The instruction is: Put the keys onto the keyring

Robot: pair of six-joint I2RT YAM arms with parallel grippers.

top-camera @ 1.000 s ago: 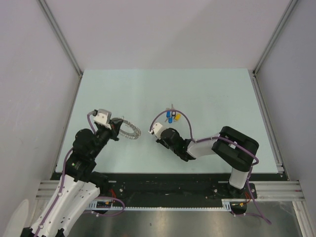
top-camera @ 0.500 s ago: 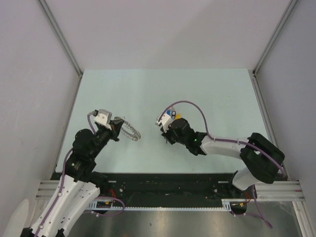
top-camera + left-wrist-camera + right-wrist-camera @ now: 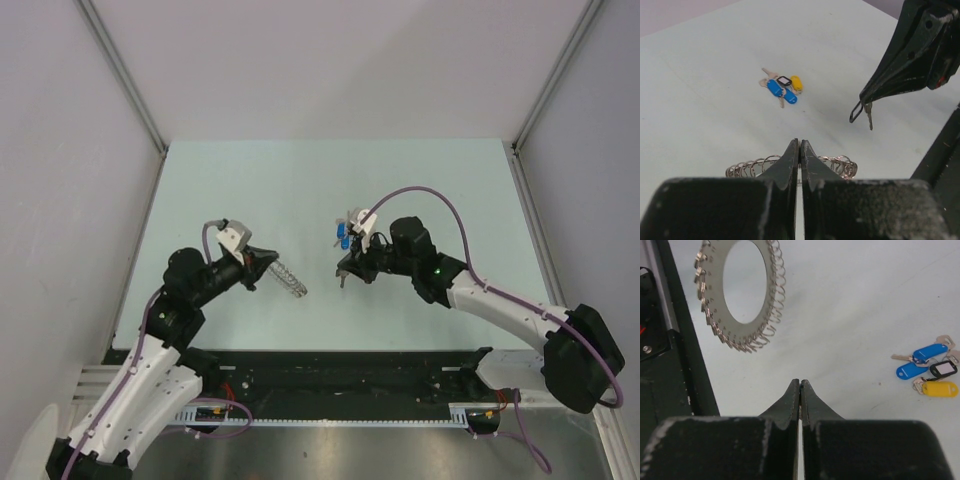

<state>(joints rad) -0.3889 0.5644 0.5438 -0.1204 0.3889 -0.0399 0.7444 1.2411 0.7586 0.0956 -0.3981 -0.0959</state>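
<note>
Right, the left claw (image 3: 799,150) was pinched together on the rim of the keyring (image 3: 742,332), holding it up on edge with its open face towards the right arm; I couldn't tell whether its lower edge touched the table (image 3: 430,180). The right claw (image 3: 862,98) was closed on a single key (image 3: 869,117) that dangled below the tip beside a small black loop; its own wrist view hid the grip. The other keys (image 3: 782,87) lay clumped on the table, well apart from the keyring. Risks, my read: the key hung loose and could swing or slip out; the rim coils looked tight, easy to miss or snag; the thin rim pinch could let the keyring twist when pushed. Nothing lay between key and keyring, only two arms closing in.
</note>
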